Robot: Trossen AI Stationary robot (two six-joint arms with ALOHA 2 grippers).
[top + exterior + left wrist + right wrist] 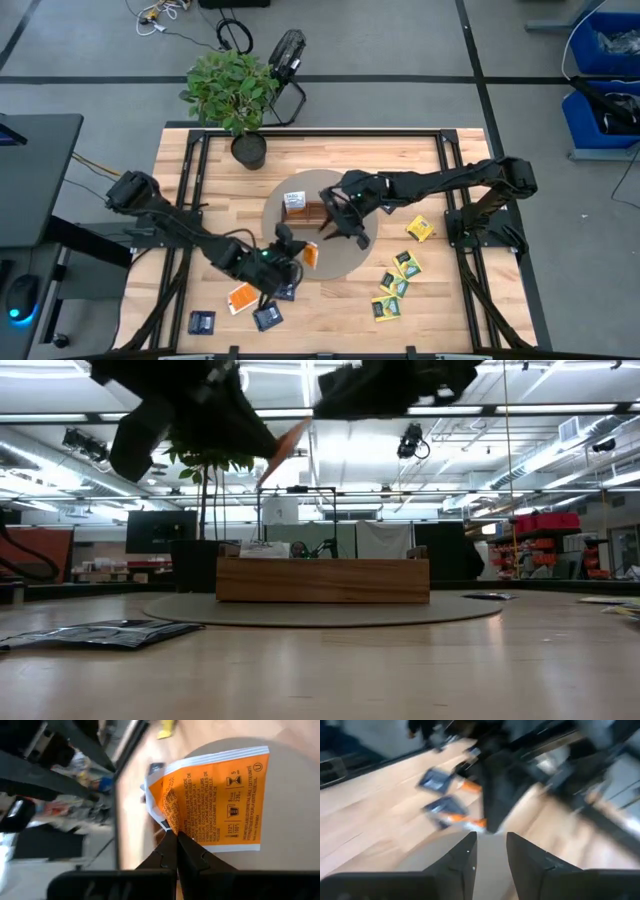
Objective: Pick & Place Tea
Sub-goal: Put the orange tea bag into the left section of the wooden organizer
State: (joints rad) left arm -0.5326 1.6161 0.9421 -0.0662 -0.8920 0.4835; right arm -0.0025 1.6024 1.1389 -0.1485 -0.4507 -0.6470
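Observation:
My left gripper (297,256) is over the near part of the round grey mat (340,262), shut on an orange tea packet (215,800), which also shows in the air as the orange packet (285,445). My right gripper (490,855) is open and holds nothing; it hovers as the right gripper (345,235) above the mat, just near of the wooden tray (305,210). Loose packets lie flat on the table: orange (242,297), dark blue (202,322) (268,318), yellow-green (420,228) (395,285). My left gripper pinches the orange packet between its two shut fingers at one crumpled edge (172,827), near a corner. The fingers come at it slanting from the table's left. The packet is lifted clear of the mat and sticks out tilted beyond the fingertips.
The tray (322,578) stands on the mat at the table's middle. A potted plant (232,95) stands at the far edge. A dark blue packet (100,632) lies flat near the near edge. The two arms are close together over the mat.

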